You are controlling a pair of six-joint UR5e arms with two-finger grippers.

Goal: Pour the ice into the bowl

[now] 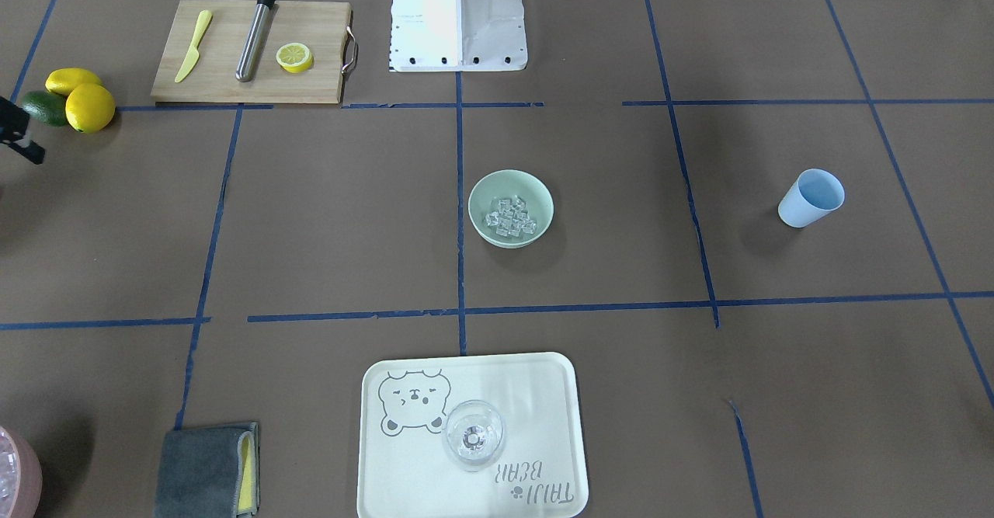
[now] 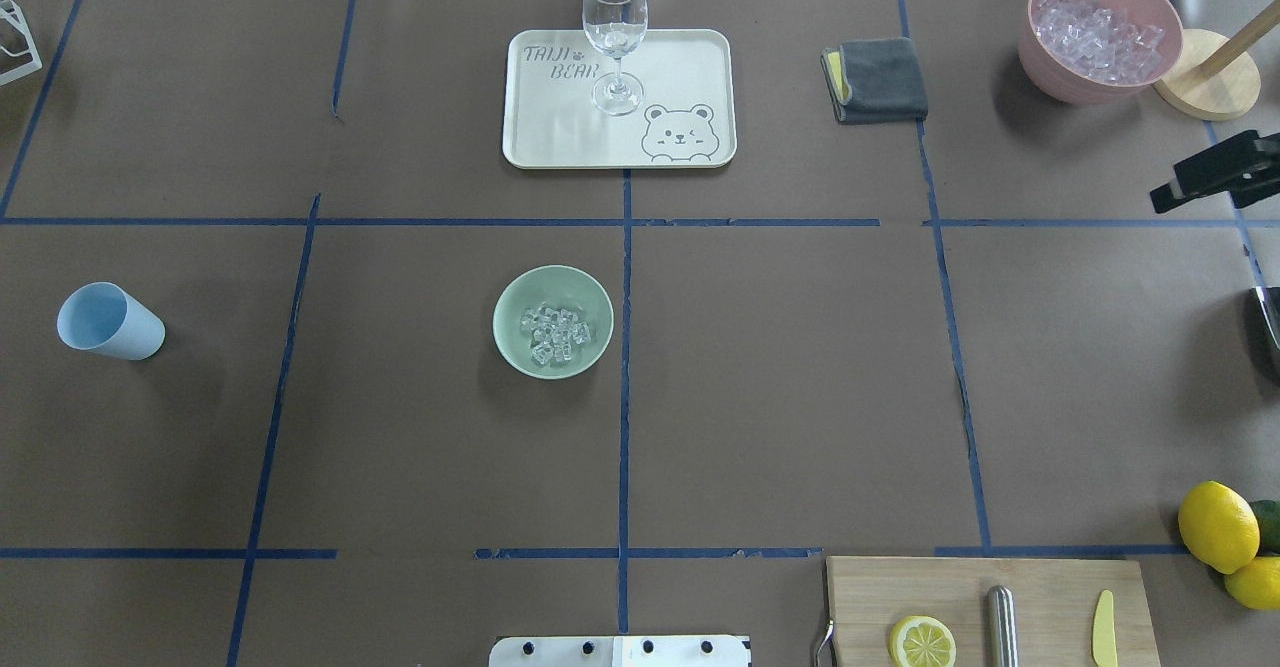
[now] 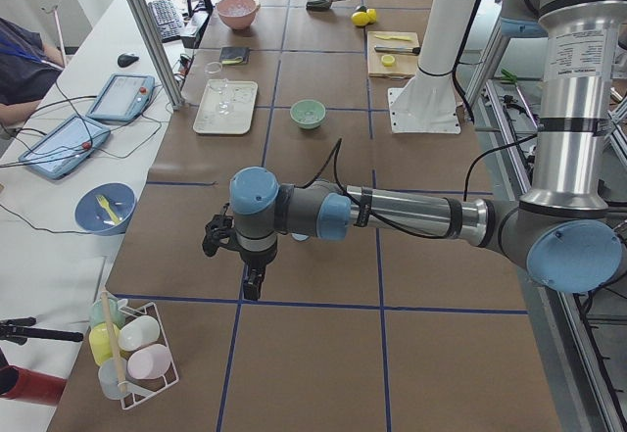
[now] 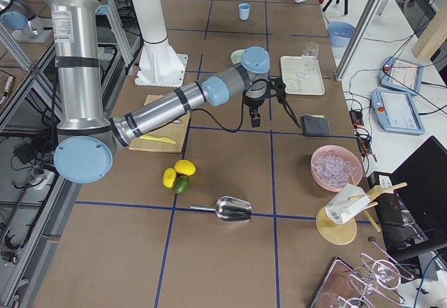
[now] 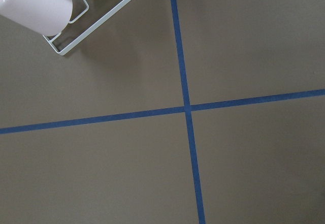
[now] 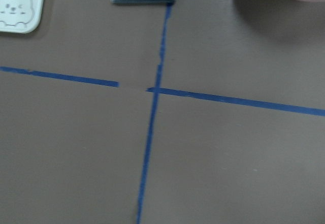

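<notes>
Ice (image 2: 556,332): small clear cubes heaped inside the bowl (image 2: 515,302), which stands mint-green and upright near the table's centre, just on the robot's left of the middle tape line (image 2: 625,397), with bare brown paper all round its rim. Neighbours, all well apart: light blue cup (image 2: 105,322) toward the left end, tray (image 2: 690,67) bearing a wine glass (image 2: 614,17) at the far edge, cutting board (image 2: 1050,597) at the near edge. Right gripper (image 4: 276,121): fingers spread, holding nothing, above the right end; left gripper (image 3: 233,265): above bare paper at the left end, whether spread or closed cannot be told.
</notes>
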